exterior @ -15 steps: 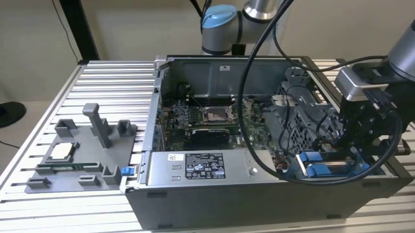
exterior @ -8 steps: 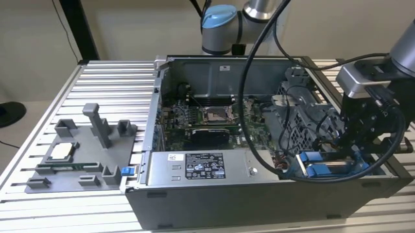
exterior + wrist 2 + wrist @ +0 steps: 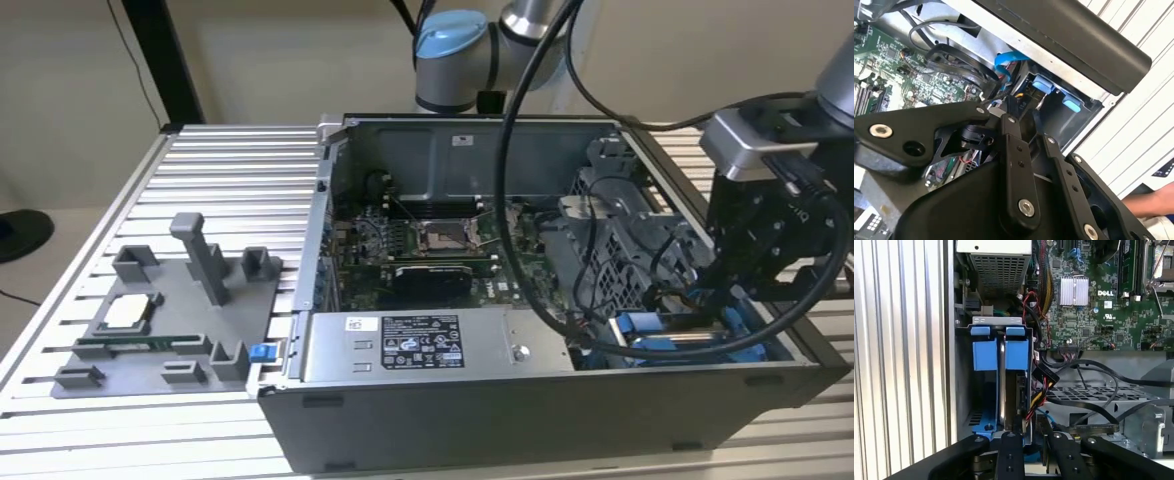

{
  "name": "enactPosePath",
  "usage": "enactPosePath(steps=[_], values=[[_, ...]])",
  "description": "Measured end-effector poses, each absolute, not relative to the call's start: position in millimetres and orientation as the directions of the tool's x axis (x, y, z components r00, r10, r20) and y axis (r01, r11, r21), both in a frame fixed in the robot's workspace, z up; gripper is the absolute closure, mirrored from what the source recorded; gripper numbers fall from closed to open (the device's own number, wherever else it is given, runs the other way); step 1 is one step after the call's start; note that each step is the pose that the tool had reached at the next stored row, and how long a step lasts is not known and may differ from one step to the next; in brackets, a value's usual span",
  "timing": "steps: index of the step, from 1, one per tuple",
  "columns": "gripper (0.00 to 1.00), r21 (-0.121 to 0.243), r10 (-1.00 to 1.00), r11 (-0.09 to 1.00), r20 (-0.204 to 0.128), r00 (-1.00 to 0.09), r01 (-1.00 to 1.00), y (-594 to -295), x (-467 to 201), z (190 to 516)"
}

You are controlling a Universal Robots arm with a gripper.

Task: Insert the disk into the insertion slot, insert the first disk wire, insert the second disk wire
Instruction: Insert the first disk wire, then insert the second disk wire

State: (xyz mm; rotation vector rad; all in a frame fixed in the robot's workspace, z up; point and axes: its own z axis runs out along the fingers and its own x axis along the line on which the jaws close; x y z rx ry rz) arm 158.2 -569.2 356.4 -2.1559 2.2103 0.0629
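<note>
Here, first wrist view: disk (image 3: 1016,354) seated in insertion slot (image 3: 963,370); exterior view: tool (image 3: 741,290) above it, grip unclear

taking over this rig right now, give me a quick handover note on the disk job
Gripper: low over a corner of the open case, right at the insertion slot; it is open.
Disk: its blue frame sits inside the slot, apparently seated.
Wires: a yellow, red and black wire bundle and a blue cable lie by the slot, close to the gripper.
Done: disk insertion, as far as it shows.
Left: both disk wires; whether either is plugged in cannot be seen.
</note>
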Motion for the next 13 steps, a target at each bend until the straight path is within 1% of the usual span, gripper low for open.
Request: enactPosePath(steps=[3, 8, 13], values=[[0.0, -0.008, -0.997, 0.025, -0.067, -0.025, -1.0, -563.0, 159.7, 356.6], [0.0, -0.008, -0.997, 0.025, -0.067, -0.025, -1.0, -560.7, 160.5, 374.9], [0.0, -0.008, -0.997, 0.025, -0.067, -0.025, -1.0, -548.0, 161.2, 371.2]])
